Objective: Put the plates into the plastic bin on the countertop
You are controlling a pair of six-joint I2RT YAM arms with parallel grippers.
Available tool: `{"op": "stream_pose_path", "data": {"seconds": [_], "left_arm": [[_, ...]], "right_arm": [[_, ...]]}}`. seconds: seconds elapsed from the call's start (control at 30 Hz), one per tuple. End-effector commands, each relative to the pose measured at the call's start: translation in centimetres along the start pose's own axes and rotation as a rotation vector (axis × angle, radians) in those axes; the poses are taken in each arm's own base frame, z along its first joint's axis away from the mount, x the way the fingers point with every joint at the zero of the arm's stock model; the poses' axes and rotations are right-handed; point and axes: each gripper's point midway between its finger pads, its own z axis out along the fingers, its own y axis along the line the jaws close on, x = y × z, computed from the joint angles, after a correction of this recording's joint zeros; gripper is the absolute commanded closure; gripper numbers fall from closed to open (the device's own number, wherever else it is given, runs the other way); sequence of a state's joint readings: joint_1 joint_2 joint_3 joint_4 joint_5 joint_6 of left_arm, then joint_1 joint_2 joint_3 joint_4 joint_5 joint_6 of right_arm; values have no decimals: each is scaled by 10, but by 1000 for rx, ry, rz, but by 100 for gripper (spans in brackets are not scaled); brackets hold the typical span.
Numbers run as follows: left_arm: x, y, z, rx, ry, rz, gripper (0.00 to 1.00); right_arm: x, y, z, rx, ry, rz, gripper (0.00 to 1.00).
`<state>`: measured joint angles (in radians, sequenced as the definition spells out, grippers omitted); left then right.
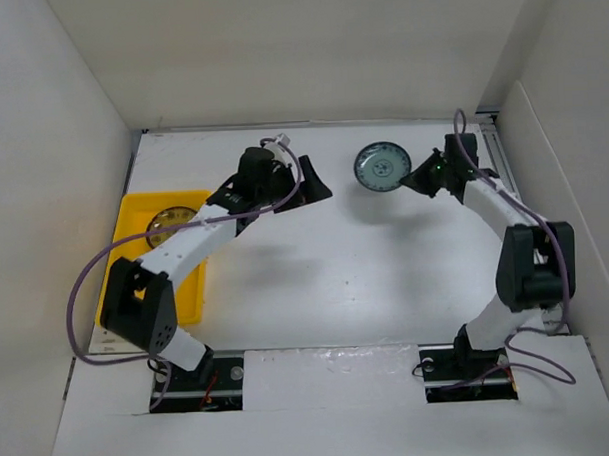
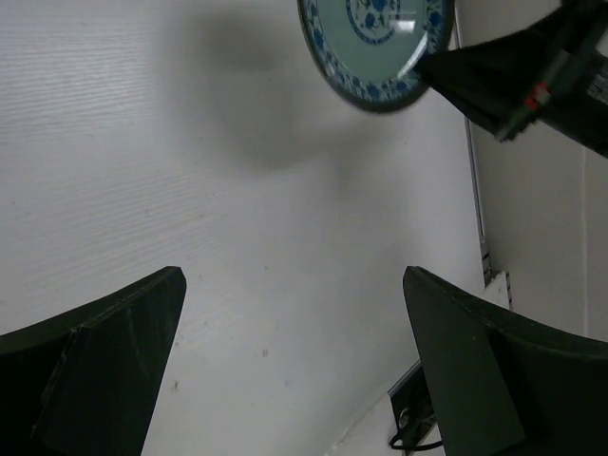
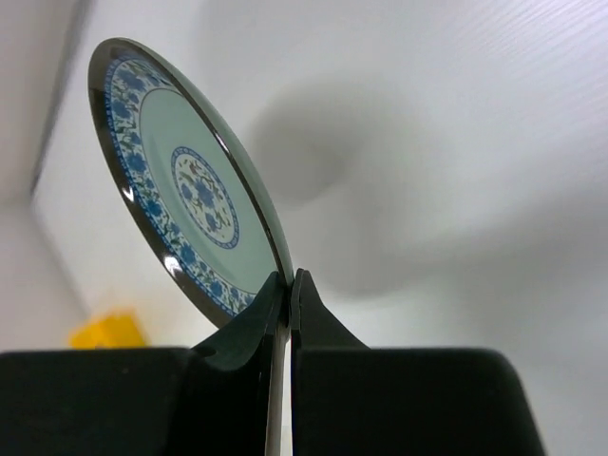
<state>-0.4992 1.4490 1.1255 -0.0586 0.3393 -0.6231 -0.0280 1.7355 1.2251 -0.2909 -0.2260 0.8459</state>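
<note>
My right gripper [image 1: 415, 176] is shut on the rim of the teal-grey patterned plate [image 1: 381, 167] and holds it above the countertop [image 1: 356, 266] at the back right. In the right wrist view the fingertips [image 3: 275, 294] pinch the plate's [image 3: 180, 180] edge. The plate also shows in the left wrist view [image 2: 375, 38]. My left gripper [image 1: 318, 184] is open and empty, just left of the plate, its fingers [image 2: 104, 351] spread over bare white surface. The yellow plastic bin [image 1: 134, 214] lies at the left with a brown-gold patterned plate [image 1: 169, 223] in it, partly hidden by my left arm.
White walls close in the left, back and right. A metal rail [image 1: 497, 151] runs along the right edge behind my right arm. The bin also shows as a yellow patch in the right wrist view [image 3: 104, 331].
</note>
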Motion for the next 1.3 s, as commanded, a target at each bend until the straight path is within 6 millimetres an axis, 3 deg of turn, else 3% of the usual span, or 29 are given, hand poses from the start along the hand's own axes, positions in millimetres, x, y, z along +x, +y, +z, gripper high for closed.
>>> {"op": "stream_pose_path", "data": {"seconds": [0.0, 0.1, 0.17, 0.27, 0.4, 0.43, 0.53, 0.57, 0.6, 0.63, 0.67, 0.73, 0.77, 0.8, 0.83, 0.87, 0.9, 0.93, 0.97, 1.03, 1.07, 1.17, 1.27], "left_arm": [[-18, -27, 28, 99, -23, 7, 0], [-19, -25, 46, 101, -7, -9, 0], [-24, -27, 47, 105, -28, -13, 0], [-23, -14, 54, 56, -35, -23, 0], [-17, -4, 57, 25, -31, -30, 26], [-16, -2, 57, 24, -31, -31, 47], [-14, 4, 59, 0, -39, -34, 82], [-12, 6, 58, -6, -31, -37, 100], [-17, 9, 58, -32, -48, -38, 100], [-15, 12, 58, -48, -44, -41, 100], [-15, 13, 54, -62, -42, -44, 100], [-34, 41, 40, -150, -98, -94, 100], [-41, 55, 31, -197, -123, -125, 100], [-50, 65, 10, -242, -157, -153, 100], [-73, 98, -14, -333, -246, -221, 100], [-71, 123, -31, -389, -272, -266, 100], [-87, 124, -64, -383, -361, -288, 100], [-103, 160, -99, -447, -456, -357, 100], [-93, 183, -116, -484, -474, -399, 100], [-101, 203, -162, -531, -580, -450, 100], [-107, 226, -191, -585, -641, -486, 100], [-93, 264, -228, -702, -674, -557, 100], [-71, 296, -237, -765, -655, -627, 100]], "right_arm": [[39, 53, -49, -226, 9, -127, 100], [82, 75, -68, -322, 92, -194, 100], [104, 90, -83, -393, 144, -233, 100], [120, 109, -101, -478, 174, -238, 100], [135, 122, -114, -530, 212, -261, 100], [139, 125, -115, -540, 229, -268, 100], [150, 132, -117, -562, 254, -288, 100], [150, 132, -117, -562, 254, -288, 100], [154, 136, -120, -578, 266, -288, 98], [154, 136, -120, -578, 266, -288, 90], [153, 136, -119, -573, 258, -287, 73], [143, 129, -110, -538, 211, -279, 30], [135, 123, -110, -515, 191, -272, 25], [135, 115, -109, -503, 190, -264, 23], [134, 111, -109, -494, 177, -273, 11], [134, 107, -108, -487, 167, -282, 11], [138, 100, -107, -476, 175, -279, 11], [139, 97, -108, -477, 172, -289, 11], [139, 97, -108, -477, 172, -289, 11], [148, 90, -105, -466, 191, -304, 11], [153, 92, -106, -470, 201, -312, 11], [167, 90, -103, -467, 233, -334, 11], [178, 94, -107, -489, 256, -353, 11]]}}
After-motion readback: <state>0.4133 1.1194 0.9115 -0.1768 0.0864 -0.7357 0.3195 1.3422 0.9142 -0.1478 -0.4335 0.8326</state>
